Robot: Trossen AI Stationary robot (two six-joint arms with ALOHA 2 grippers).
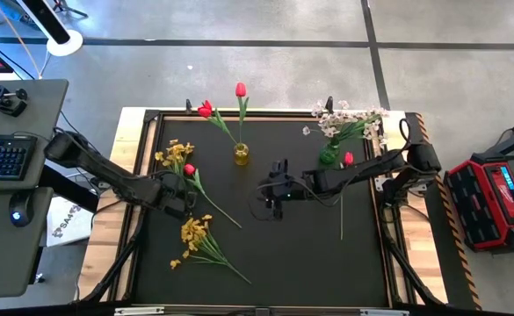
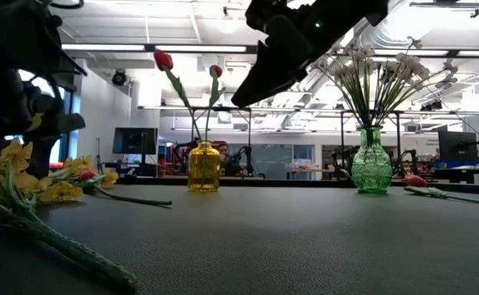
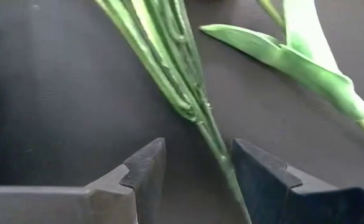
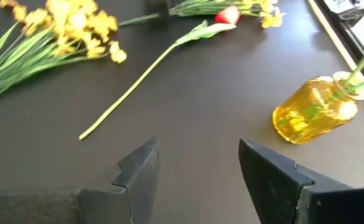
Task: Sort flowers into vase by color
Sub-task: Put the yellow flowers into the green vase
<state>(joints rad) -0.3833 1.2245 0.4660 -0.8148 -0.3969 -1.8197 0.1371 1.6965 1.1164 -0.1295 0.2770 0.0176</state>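
Left wrist view shows the left gripper (image 3: 197,180) open, straddling a yellow spray's bundled green stems (image 3: 169,62), poised to pinch; right gripper (image 4: 197,180) waits agape.

Two vases (image 1: 241,154) at the mat's (image 1: 309,254) rear, loose sprays (image 1: 195,237) seemingly left

My left tool (image 3: 197,180) stands open just above the dark bench (image 3: 57,93), one finger (image 3: 145,168) on each side of a bundle of green stems (image 3: 169,56). The stems narrow to one stalk passing between my fingers, nearer one of them. Ahead, off to one side, lies a broad green leaf (image 3: 294,56).
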